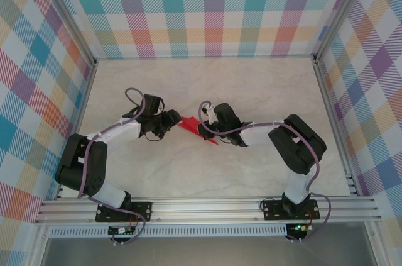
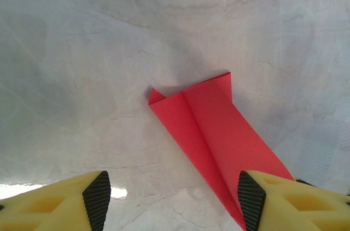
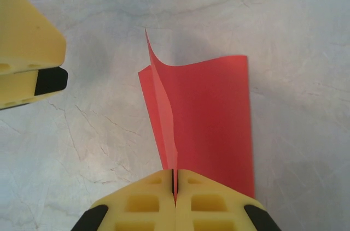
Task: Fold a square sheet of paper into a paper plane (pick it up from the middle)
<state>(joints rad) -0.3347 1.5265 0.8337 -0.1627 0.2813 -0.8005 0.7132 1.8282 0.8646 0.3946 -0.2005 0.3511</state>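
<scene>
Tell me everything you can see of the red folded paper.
The thin bright red folded paper is plain and unmarked. It is part-folded into a long narrow shape with a lengthwise crease. One flap stands up, its corner curling to a point, while the wider panel is held up above the pale marbled table. It is over mid-table. The right pincer is shut on its raised crease partway along; the open left pincer grips nothing.

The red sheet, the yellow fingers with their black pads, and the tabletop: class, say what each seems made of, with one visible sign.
Red sheet: thin matte paper; it holds sharp creases and one corner curls. Yellow fingers: probably moulded plastic, smooth, with hollow cells. Pads: likely rubber, black, finely textured. Tabletop: pale, veined, marble-look; stone or printed covering, cannot tell.
</scene>
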